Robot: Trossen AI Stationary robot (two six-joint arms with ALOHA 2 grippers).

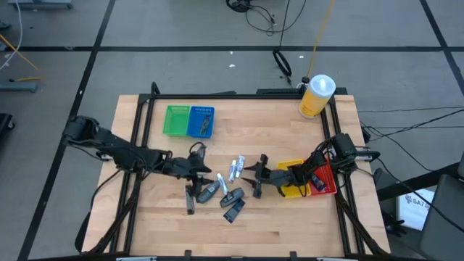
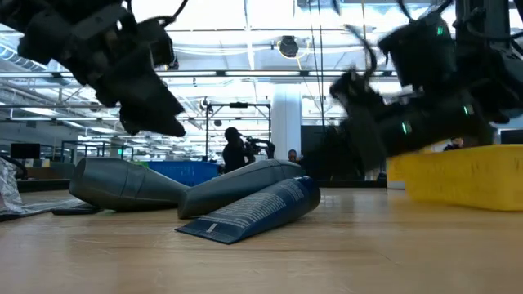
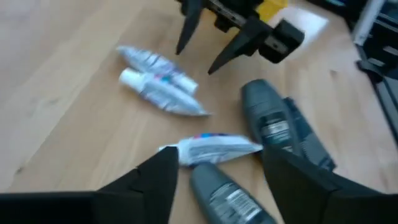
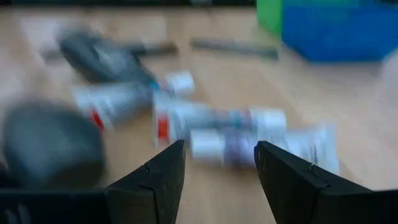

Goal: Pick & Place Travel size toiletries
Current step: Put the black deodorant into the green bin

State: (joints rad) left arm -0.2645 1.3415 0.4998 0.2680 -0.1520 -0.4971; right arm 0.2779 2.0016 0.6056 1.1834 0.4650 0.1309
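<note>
both pincers hang released over the travel size toiletries (image 1: 225, 185) scattered mid-desk (image 1: 290, 225), the left pincer (image 3: 214, 171) above a white-silver tube (image 3: 214, 148), the right pincer (image 4: 217, 163) facing two more. a square, centred descent would suit best. labels are unreadable, and the red tray (image 1: 324, 181) is partly hidden.

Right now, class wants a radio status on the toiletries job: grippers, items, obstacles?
Left gripper open over white-silver tube. Right gripper open, facing it across the toiletries pile. Nothing gripped. The two grippers crowd each other.
</note>
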